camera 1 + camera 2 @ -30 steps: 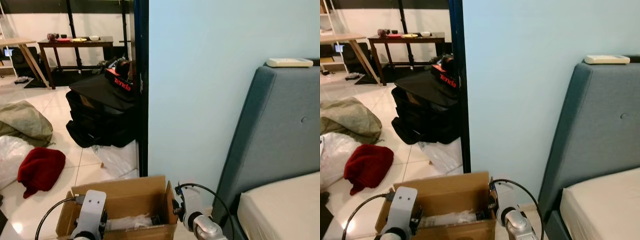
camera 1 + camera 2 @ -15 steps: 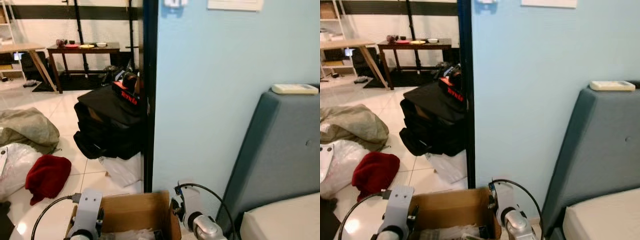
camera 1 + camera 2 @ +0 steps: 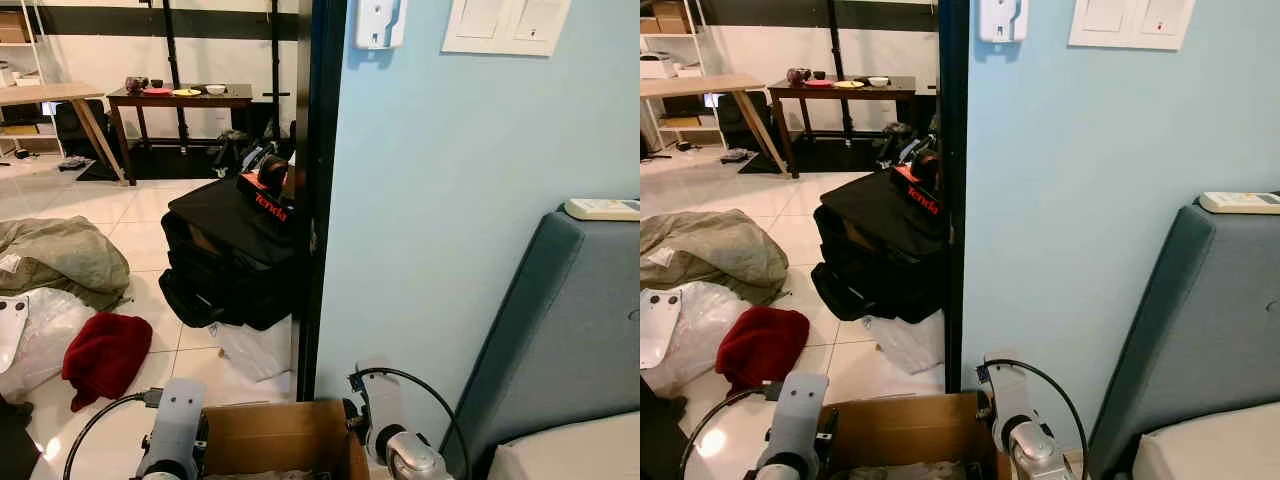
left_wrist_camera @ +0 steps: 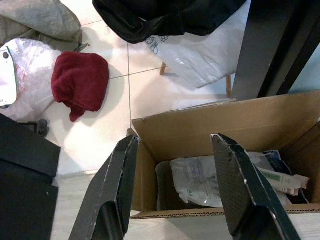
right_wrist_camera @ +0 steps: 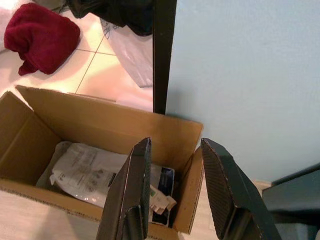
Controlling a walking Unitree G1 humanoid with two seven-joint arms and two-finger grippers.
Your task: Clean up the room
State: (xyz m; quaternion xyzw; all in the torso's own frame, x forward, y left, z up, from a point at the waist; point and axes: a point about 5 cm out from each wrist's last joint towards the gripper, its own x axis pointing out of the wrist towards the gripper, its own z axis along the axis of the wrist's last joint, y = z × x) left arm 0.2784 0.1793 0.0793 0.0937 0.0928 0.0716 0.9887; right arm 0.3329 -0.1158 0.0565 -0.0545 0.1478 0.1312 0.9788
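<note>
White floor tiles at the left hold a red cloth [image 3: 108, 352]. Low in frame sits the cardboard box [image 3: 283, 438]; left gripper [image 4: 175, 165] and right gripper [image 5: 172, 170] hover above, jaws apart. Best to steady the box before fetching clutter.

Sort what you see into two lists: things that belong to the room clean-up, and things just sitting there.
Part of the job:
cardboard box, already holding white packets
left gripper and right gripper, both open above the box
red cloth on the floor
plastic bag

Just there:
black bags
headboard
side table
</note>
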